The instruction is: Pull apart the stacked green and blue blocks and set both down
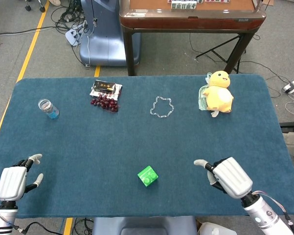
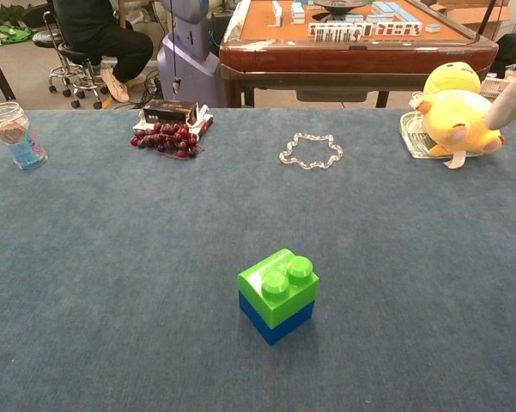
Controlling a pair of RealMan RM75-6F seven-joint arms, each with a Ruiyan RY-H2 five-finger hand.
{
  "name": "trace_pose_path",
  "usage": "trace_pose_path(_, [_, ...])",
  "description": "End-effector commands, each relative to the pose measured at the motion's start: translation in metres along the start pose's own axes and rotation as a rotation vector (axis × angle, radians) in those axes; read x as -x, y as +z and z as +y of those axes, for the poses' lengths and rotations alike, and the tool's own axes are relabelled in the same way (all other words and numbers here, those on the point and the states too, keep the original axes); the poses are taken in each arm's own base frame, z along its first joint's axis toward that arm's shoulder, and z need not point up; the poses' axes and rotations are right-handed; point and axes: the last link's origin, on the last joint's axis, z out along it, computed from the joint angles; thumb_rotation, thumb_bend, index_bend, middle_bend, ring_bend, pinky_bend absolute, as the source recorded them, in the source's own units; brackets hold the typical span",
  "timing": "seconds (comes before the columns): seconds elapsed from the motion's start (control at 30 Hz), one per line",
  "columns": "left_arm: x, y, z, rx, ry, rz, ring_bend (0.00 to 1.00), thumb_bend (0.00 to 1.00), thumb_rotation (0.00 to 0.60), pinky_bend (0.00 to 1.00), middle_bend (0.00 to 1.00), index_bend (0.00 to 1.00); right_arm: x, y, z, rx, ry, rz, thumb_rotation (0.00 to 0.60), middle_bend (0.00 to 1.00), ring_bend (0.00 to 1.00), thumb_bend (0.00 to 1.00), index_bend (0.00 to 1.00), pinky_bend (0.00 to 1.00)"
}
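The green block (image 2: 279, 284) is sitting stacked on the blue block (image 2: 275, 324) — studs up, corner toward the chest camera — near the front middle of the table (image 1: 88, 156). The right hand (image 1: 229, 176) is hovering just right of the stack, apart from it, fingers spread and holding nothing. The left hand (image 1: 13, 181) is resting well apart at the table's front left corner — fingers loosely apart, gripping nothing.

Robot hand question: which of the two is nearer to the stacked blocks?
The right robot hand. It hovers over the cloth just right of the green block, while the left robot hand sits at the table's far left edge.
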Motion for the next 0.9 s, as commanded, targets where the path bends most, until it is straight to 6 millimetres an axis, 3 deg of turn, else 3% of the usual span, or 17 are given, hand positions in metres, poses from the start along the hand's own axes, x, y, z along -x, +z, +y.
trace_pose_path(0.03, [0.001, 0.0, 0.0, 0.0, -0.001, -0.003, 0.43, 0.31, 0.6, 0.61, 0.4, 0.33, 0.003, 0.008, -0.015, -0.056, -0.016, -0.023, 0.6, 0.91, 0.86, 0.86, 0.31, 0.91])
trace_pose_path(0.23, [0.003, 0.001, 0.001, 0.004, -0.003, -0.008, 0.43, 0.31, 0.6, 0.61, 0.4, 0.33, 0.008, 0.02, -0.037, -0.135, -0.052, -0.065, 0.6, 0.92, 0.87, 0.95, 0.31, 0.91])
trace_pose_path(0.57, [0.006, 0.0, -0.001, -0.003, -0.007, -0.015, 0.43, 0.31, 0.6, 0.61, 0.4, 0.33, 0.021, 0.038, -0.068, -0.24, -0.119, -0.14, 0.6, 0.95, 0.89, 1.0, 0.3, 0.93])
trace_pose_path(0.9, [0.009, 0.0, -0.002, -0.004, -0.011, -0.023, 0.43, 0.32, 0.6, 0.61, 0.4, 0.33, 0.038, 0.051, -0.084, -0.286, -0.165, -0.232, 0.6, 1.0, 0.95, 1.0, 0.25, 0.98])
